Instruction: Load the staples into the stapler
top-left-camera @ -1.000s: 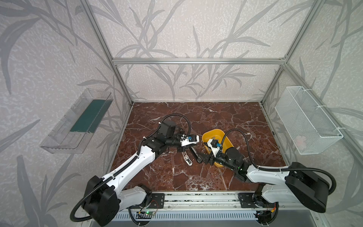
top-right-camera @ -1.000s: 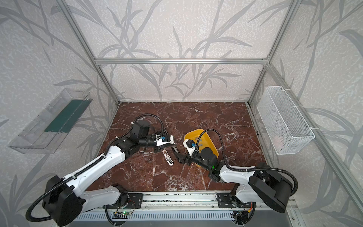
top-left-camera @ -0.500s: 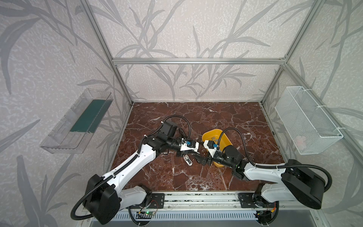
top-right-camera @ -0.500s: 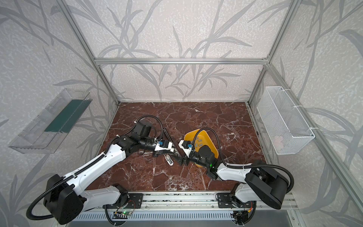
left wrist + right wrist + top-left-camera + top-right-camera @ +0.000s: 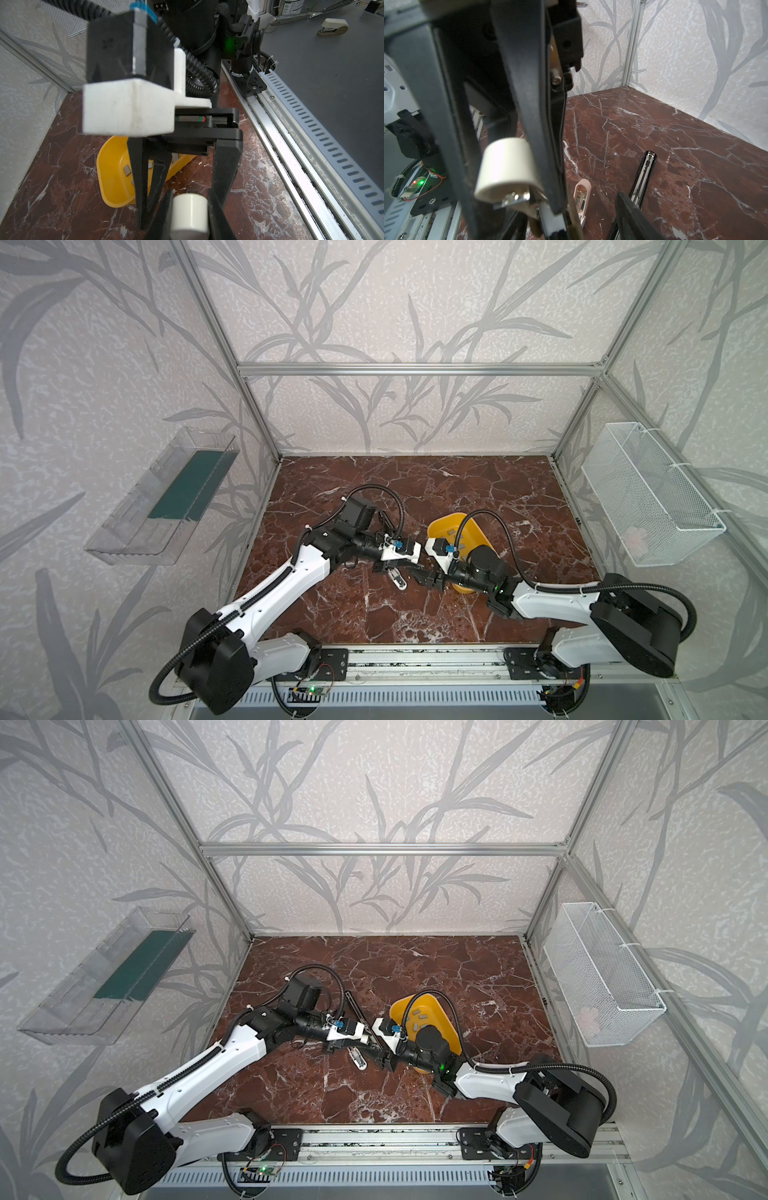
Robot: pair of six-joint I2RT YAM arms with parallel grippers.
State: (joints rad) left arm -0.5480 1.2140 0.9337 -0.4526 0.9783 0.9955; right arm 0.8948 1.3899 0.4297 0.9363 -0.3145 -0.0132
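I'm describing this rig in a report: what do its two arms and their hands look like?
The left arm and right arm: white shells, black joints, black ribbed cable loops. The left hand and right hand: black fingers, white camera mount, blue tag.

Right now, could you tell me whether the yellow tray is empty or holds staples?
Not empty: several small grey staple strips lie inside the yellow tray, seen in a top view.

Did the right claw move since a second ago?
Yes. The right gripper slid left, farther out past the yellow tray.
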